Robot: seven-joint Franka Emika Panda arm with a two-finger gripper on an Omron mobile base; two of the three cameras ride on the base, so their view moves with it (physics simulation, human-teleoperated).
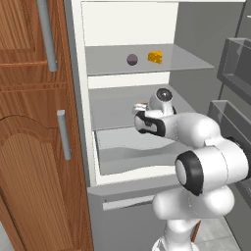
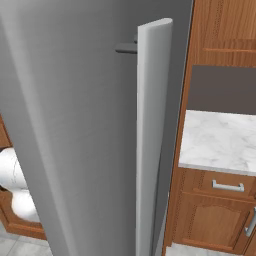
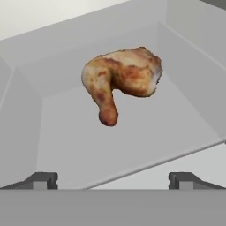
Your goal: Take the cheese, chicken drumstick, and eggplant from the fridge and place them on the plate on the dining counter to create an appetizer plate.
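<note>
hand view: glossy brown chicken drumstick [image 3: 121, 79]

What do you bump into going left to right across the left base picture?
Wooden cupboard → grey bar handle → eggplant → cheese → fridge door shelves.

No legible text or labels.
</note>
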